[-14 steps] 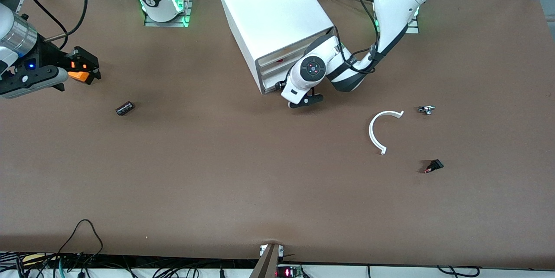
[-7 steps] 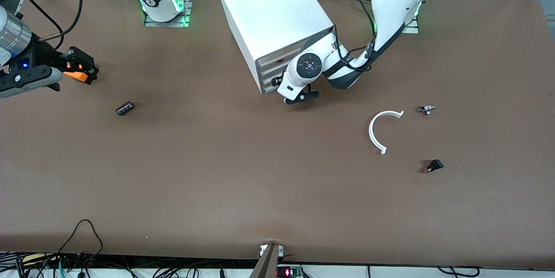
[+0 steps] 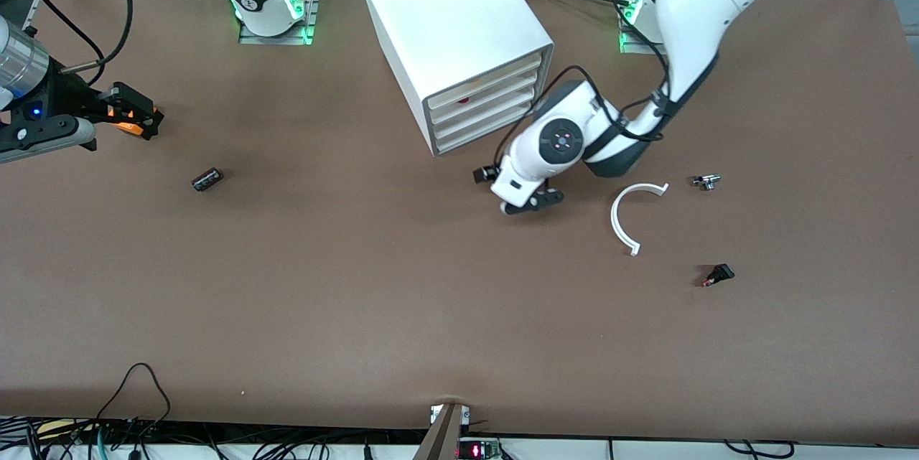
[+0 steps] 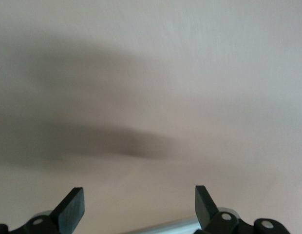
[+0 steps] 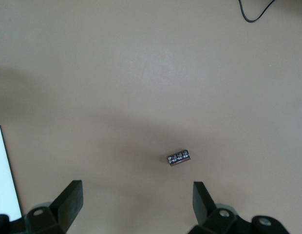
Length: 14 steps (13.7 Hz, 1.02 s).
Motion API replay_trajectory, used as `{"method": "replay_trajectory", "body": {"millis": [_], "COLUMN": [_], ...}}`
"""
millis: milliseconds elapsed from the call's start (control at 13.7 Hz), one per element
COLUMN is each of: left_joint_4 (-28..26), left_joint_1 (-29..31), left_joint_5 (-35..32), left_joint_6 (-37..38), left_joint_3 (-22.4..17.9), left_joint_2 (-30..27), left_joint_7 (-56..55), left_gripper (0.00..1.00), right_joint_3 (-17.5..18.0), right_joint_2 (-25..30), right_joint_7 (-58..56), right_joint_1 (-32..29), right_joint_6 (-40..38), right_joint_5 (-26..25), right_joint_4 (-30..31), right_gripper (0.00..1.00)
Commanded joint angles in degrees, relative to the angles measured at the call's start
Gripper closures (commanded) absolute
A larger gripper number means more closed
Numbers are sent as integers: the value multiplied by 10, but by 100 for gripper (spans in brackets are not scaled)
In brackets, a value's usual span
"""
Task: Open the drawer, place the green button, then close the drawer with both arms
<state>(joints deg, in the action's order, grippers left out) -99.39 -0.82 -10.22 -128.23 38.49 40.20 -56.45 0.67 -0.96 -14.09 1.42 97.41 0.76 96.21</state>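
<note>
Table (image 3: 359, 302): brown surface carrying all items listed below.
Cabinet (image 3: 452, 22): white four-drawer box, standing near the arms' bases, its front angled toward the front camera.
Drawer (image 3: 488, 114): white tray front, lower in the stack than the red-dot drawer (image 3: 481, 90); sits flush with the other fronts, closed.
Left arm (image 3: 689, 8): reaches from its base down to the table in front of the cabinet.
Left gripper (image 3: 511, 191): low over bare table just in front of the cabinet, fingers (image 4: 70, 207) spread apart, nothing between them.
Right arm (image 3: 29, 87): at its own end of the table, waiting.
Right gripper (image 3: 136, 115): raised over bare table, fingers (image 5: 68, 200) spread wide, empty.
White arc (image 3: 623, 219): curved strip lying flat, toward the left arm's end, near the left gripper.
Dark cylinder (image 3: 207, 179): on its side, toward the right arm's end of the table; also seen in the right wrist view (image 5: 179, 157).
Button (image 3: 718, 275): small black body, on the table toward the left arm's end, nearer the front camera than the white arc, well apart from both grippers.
Metal part (image 3: 707, 181): small, beside the arc's upper end.
</note>
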Motion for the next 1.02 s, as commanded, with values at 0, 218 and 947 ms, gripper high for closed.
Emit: {"method": "replay_trajectory", "body": {"millis": [0, 218, 947], "left_joint_4": [7, 1, -2], "left_joint_1": [33, 42, 47], "left_joint_5": [-45, -37, 92], "left_joint_6": [17, 66, 273], "left_joint_3": [2, -38, -269], "left_joint_2": [-25, -94, -300], "left_joint_7": [37, 95, 468], "left_gripper": [0, 0, 0], "right_joint_3": [3, 3, 3], "right_joint_2": [-6, -6, -6], "right_joint_7": [7, 7, 7], "right_joint_1": [-4, -4, -4], "right_joint_6": [-6, -6, -6], "right_joint_5": [-1, -1, -1], "right_joint_4": [-15, -14, -14], "right_gripper": [0, 0, 0]}}
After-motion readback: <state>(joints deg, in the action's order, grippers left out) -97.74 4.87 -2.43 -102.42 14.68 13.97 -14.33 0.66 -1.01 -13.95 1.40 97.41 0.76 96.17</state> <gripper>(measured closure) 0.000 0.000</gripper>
